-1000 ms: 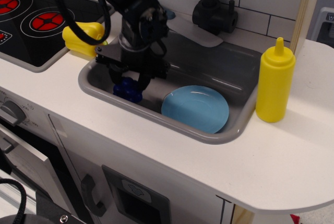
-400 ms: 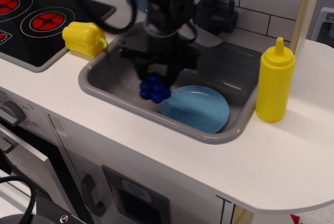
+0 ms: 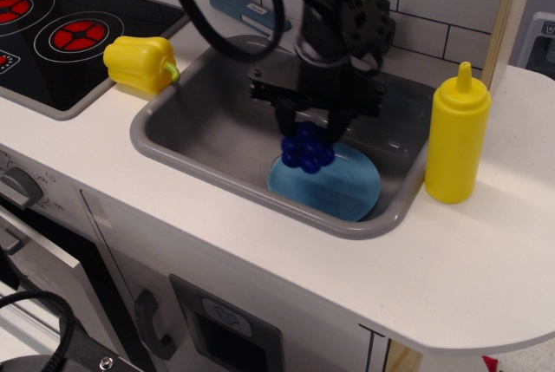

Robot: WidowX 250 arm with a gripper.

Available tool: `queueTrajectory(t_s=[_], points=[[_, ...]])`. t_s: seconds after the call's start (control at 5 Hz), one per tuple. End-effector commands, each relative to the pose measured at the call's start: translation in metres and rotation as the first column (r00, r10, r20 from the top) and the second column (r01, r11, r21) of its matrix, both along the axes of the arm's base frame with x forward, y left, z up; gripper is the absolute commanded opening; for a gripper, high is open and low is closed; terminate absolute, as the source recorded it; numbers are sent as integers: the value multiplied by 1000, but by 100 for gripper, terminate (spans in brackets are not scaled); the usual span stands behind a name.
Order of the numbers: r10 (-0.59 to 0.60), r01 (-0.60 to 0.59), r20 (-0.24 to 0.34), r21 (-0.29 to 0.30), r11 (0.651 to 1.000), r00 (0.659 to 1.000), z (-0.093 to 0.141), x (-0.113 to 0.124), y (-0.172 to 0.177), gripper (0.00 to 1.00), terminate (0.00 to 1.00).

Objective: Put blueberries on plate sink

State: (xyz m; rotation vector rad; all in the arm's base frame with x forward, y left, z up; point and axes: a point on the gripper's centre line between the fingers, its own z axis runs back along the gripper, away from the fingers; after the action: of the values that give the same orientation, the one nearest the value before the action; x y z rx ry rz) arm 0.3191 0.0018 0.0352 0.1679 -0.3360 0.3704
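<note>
My gripper (image 3: pixel 308 140) is shut on the dark-blue blueberries (image 3: pixel 306 149) and holds them just above the left part of the light-blue plate (image 3: pixel 342 188). The plate lies flat in the right end of the grey sink (image 3: pixel 199 125). The black arm reaches down from the top of the view and hides the sink's back wall behind it. Whether the berries touch the plate I cannot tell.
A yellow toy pepper (image 3: pixel 139 63) sits on the counter left of the sink, beside the black stovetop (image 3: pixel 61 34). A yellow squeeze bottle (image 3: pixel 456 136) stands upright right of the sink. A blue tool (image 3: pixel 247 8) lies by the tiled wall.
My gripper has carried the blueberries to the right, from the sink's left part to above the plate. The plate, pepper and bottle have not moved.
</note>
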Motion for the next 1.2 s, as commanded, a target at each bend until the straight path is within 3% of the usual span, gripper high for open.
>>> queueTrajectory(t_s=[0.0, 0.4, 0.6, 0.8, 1.0], points=[[29, -29, 4, -3, 1000, 1000, 6, 9, -1, 100, 0], [52, -52, 21, -1, 999, 998, 18, 18, 3, 100, 0], [86, -84, 63, -41, 996, 994, 52, 17, 8, 100, 0], [86, -87, 46, 18, 996, 995, 82, 12, 16, 100, 0], [101, -104, 87, 24, 994, 991, 106, 7, 29, 100, 0]])
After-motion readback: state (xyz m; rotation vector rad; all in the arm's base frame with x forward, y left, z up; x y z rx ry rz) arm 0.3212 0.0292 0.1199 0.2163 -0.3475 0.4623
